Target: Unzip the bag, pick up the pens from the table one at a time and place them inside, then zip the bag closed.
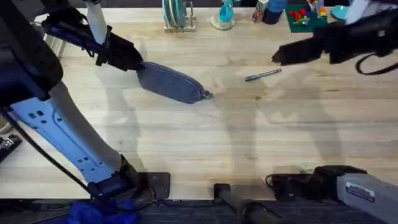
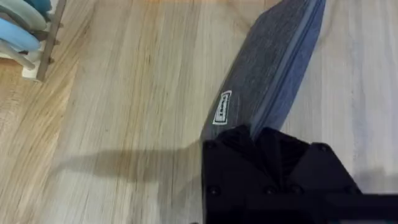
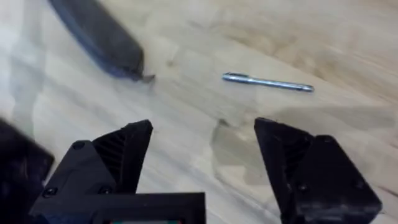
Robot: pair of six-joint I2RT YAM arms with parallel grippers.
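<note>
The bag (image 1: 171, 83) lies upper left of centre on the table (image 1: 205, 143), long axis slanting down-right; the left end effector (image 1: 132, 60) clamps its upper-left end. The pen (image 1: 263, 74) lies just below-left of the right end effector (image 1: 277, 58), fingers apart and nearer.

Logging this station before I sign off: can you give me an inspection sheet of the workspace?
Surface: wooden table, bare in the middle.
Job's things: pouch standing on its edge, zipper looks closed; pen on the table, apart from it.
Clutter: rack, toys and cups along the far edge.
Grippers: left gripper shut on the pouch's end; right gripper open, above the table near the pen.
Cables: black cable looping on the right arm.
Surroundings: blue cloth beyond the near edge.
</note>
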